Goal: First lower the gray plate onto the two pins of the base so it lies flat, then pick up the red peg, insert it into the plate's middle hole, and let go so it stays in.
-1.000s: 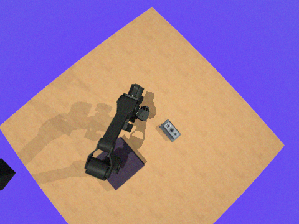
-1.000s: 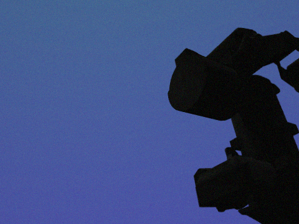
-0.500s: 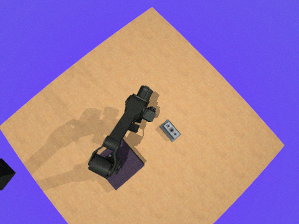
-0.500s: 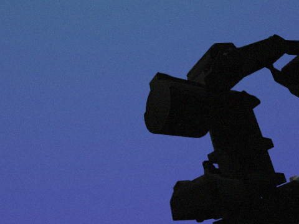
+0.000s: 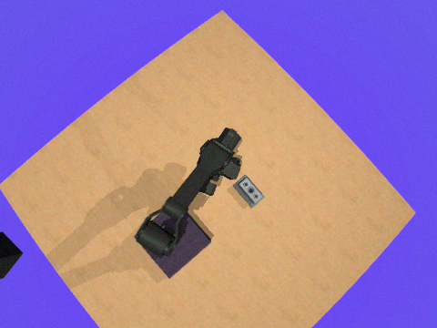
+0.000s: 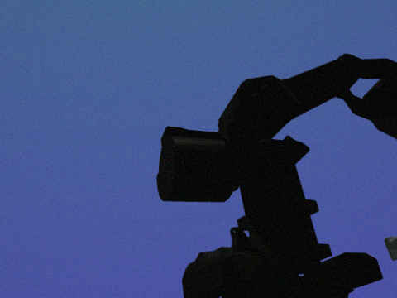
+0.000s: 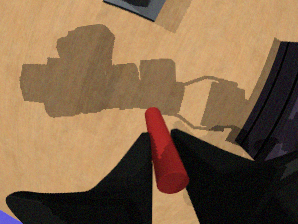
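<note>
The gray plate (image 5: 248,187) lies flat on the base (image 5: 242,194), right of the arm in the top view, with three dark holes in a row on top. Its pins are too small to make out. A corner of this gray block (image 7: 151,12) shows at the top edge of the wrist view. My gripper (image 7: 160,136) is shut on the red peg (image 7: 167,155), which sticks out past the fingertips, slightly slanted in the wrist view. The peg is over the wooden top, to one side of the block. The top view does not show the peg; the arm hides it.
A dark purple square slab (image 5: 191,246) lies under the arm's base end. The arm (image 5: 196,182) reaches across the wooden top (image 5: 296,159) and casts shadows on it. A black object (image 5: 8,255) stands off the left edge. The exterior view shows the arm mostly in silhouette.
</note>
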{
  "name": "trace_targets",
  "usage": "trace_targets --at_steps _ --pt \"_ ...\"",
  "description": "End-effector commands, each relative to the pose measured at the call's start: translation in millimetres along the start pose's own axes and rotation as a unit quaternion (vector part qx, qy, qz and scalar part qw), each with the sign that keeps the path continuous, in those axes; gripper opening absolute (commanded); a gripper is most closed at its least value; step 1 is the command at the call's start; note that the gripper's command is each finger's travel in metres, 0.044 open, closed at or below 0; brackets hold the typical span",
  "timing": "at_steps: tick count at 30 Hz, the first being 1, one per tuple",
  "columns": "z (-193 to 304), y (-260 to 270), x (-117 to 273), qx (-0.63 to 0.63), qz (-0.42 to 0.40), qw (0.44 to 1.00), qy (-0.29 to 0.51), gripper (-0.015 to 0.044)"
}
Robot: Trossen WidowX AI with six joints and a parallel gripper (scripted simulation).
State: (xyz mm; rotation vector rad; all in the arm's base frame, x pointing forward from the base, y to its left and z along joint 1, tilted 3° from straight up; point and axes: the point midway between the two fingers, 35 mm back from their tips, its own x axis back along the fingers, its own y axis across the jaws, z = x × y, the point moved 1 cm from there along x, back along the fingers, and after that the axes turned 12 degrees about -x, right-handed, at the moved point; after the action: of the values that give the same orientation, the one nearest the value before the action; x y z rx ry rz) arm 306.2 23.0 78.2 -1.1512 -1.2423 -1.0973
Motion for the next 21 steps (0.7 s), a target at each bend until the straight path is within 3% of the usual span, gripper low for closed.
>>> trace_targets --at_steps 1,21 --pt "-12 5 2 0.001 -0.002 1.000 -0.003 0.0000" --pt "-70 20 4 0.000 -0.003 1.000 -0.004 0.0000"
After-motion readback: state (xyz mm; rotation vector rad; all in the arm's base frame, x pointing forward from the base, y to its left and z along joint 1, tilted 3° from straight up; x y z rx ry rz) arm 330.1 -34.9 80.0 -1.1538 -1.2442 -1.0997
